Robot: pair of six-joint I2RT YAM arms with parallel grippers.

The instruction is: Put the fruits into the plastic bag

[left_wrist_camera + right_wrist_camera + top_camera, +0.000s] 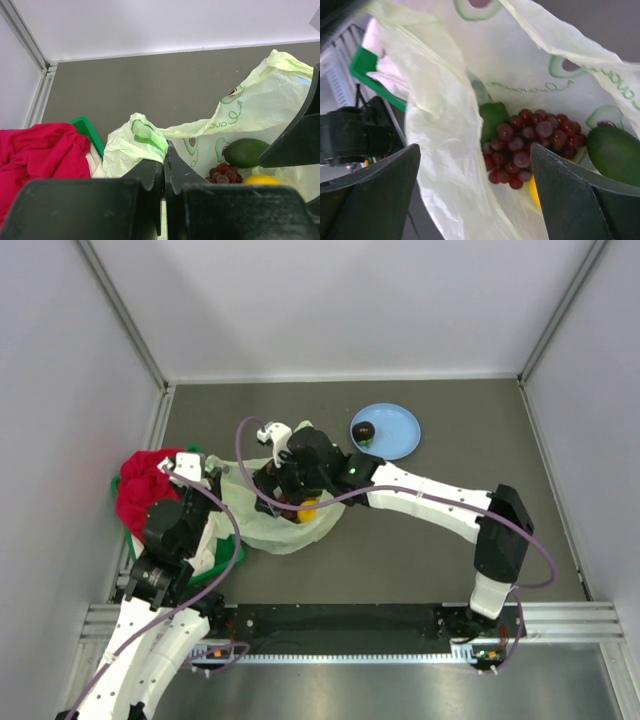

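Note:
The pale yellow-green plastic bag [262, 525] lies open at centre left. Inside it are the dark red grape bunch [530, 142], the green avocado-like fruit [615, 152] and the orange-yellow citrus [308, 508]. They also show in the left wrist view: grapes [225, 173], avocado-like fruit [246, 151], citrus [262, 179]. My left gripper [164, 157] is shut on the bag's edge [145, 135]. My right gripper [475, 165] is open and empty just above the bag's mouth and the grapes. The small dark fruit [363, 430] sits on the blue plate [397, 429].
A red cloth [142, 488] and white cloths lie in a green tray [87, 130] at the left, beside the bag. White walls enclose the grey table on three sides.

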